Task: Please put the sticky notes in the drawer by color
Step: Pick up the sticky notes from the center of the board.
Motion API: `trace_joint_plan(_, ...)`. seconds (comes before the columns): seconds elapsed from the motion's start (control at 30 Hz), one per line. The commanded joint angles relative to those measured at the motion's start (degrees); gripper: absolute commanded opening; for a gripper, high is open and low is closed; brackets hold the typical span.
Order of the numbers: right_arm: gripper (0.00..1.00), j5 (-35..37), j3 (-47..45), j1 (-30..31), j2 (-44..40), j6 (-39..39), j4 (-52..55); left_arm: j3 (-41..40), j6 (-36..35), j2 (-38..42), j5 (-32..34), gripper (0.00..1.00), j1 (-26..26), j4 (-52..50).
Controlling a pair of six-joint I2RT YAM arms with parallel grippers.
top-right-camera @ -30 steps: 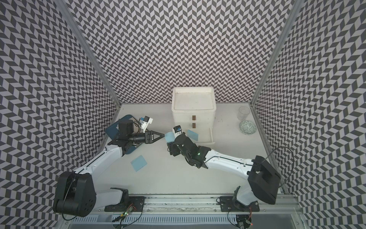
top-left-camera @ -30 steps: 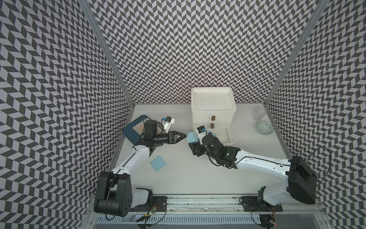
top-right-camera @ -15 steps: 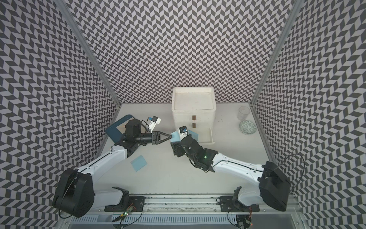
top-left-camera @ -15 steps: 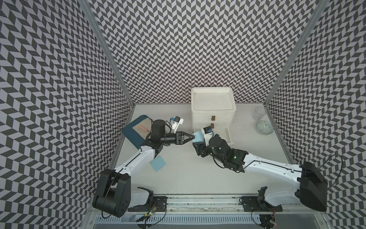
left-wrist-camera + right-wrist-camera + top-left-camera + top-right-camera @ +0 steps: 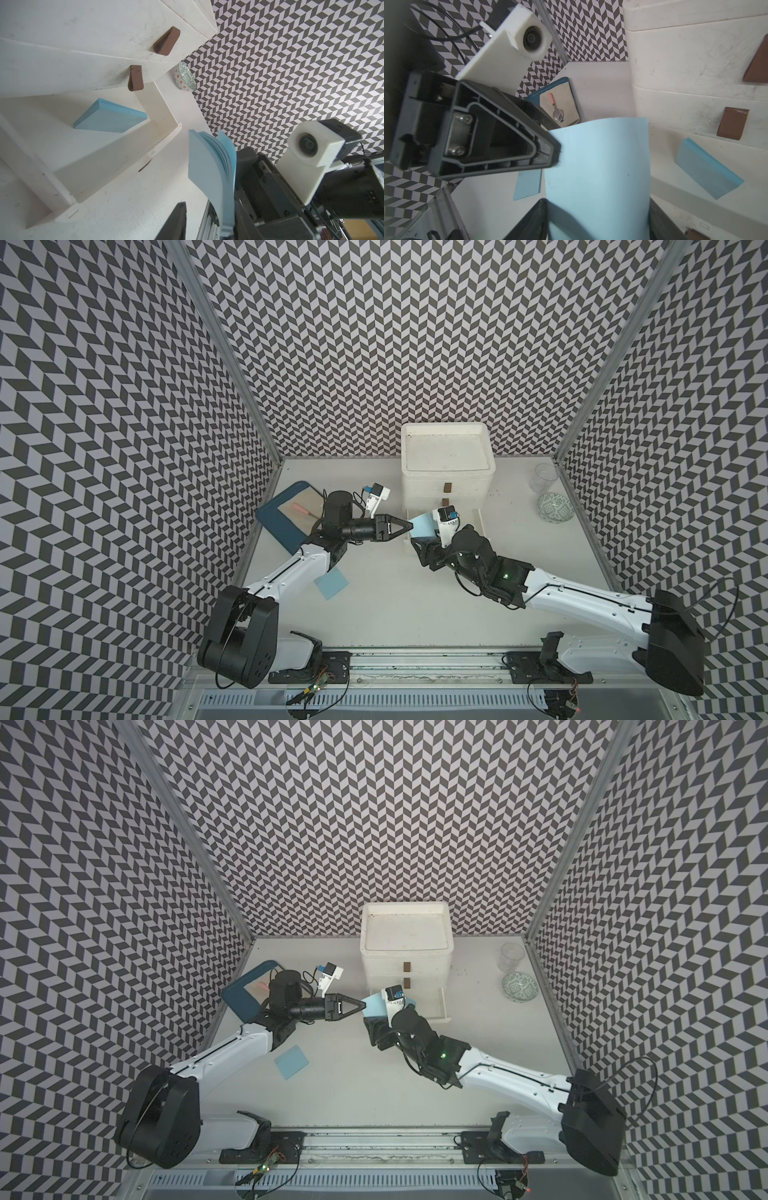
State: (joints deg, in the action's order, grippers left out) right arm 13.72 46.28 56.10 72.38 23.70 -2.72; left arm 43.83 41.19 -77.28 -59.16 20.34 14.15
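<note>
Chevron-patterned walls (image 5: 374,344) closed round your white bench (image 5: 395,614) on three sides. At the back stood the white drawer box (image 5: 469,489), its two upper drawers shut and its bottom drawer (image 5: 444,1004) pulled out towards you. A blue pad of sticky notes (image 5: 112,118) lay inside that open drawer. Just in front of it, your right hand (image 5: 597,200) held a pale blue pad (image 5: 424,524) upright above the bench. Its fingers (image 5: 529,224) were pressed against two opposite edges of the pad, so the sheets bowed and fanned a little. Your left hand (image 5: 409,525) reached in level from the tray side, with its tips at the side edge of that pad. The jaws stood narrow about the edge, but whether they pinched the paper you could not tell from any view. A third blue pad (image 5: 331,584) lay flat on the bench beside your left forearm, well apart from the drawer box. Near the left wall sat a dark blue tray (image 5: 274,526) carrying a beige cloth (image 5: 562,99), and a spoon (image 5: 556,110) with a pink handle lay on the cloth. Over by the right wall, a clear glass (image 5: 544,477) and a patterned bowl (image 5: 555,508) stood just beside each other.
</note>
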Motion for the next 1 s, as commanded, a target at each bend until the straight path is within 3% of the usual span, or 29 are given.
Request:
trace_joint_plan(0.0,0.7,-1.4,1.4,0.0,0.9,0.7,-1.8,0.5,1.2,-0.8,0.4,0.28,1.1,3.0)
trace_joint_plan(0.1,0.7,-0.6,1.9,-0.1,1.0,0.5,-1.0,0.5,1.0,-1.0,0.4,0.09,1.1,2.6)
trace_joint_plan(0.3,0.79,-1.4,-0.1,-2.5,-2.4,0.5,-1.0,1.4,-0.7,-1.1,0.3,0.03,0.6,0.5)
trace_joint_plan(0.37,0.81,-7.1,-1.7,-6.1,-4.7,1.1,-1.8,2.2,-1.8,-1.2,-0.1,0.03,0.1,-0.9)
trace_joint_plan(0.6,0.83,-37.1,-6.5,-22.8,-9.8,4.7,-6.7,4.3,-1.8,-3.2,-5.0,0.03,-1.0,0.3)
trace_joint_plan(0.87,0.83,-61.3,-3.1,-24.2,-0.8,3.3,-8.9,6.0,0.0,-4.6,-10.8,0.03,-0.7,3.3)
trace_joint_plan(0.97,0.82,-61.9,-3.4,-24.3,1.3,4.2,-10.5,6.5,0.4,-4.3,-12.3,0.03,-0.6,3.8)
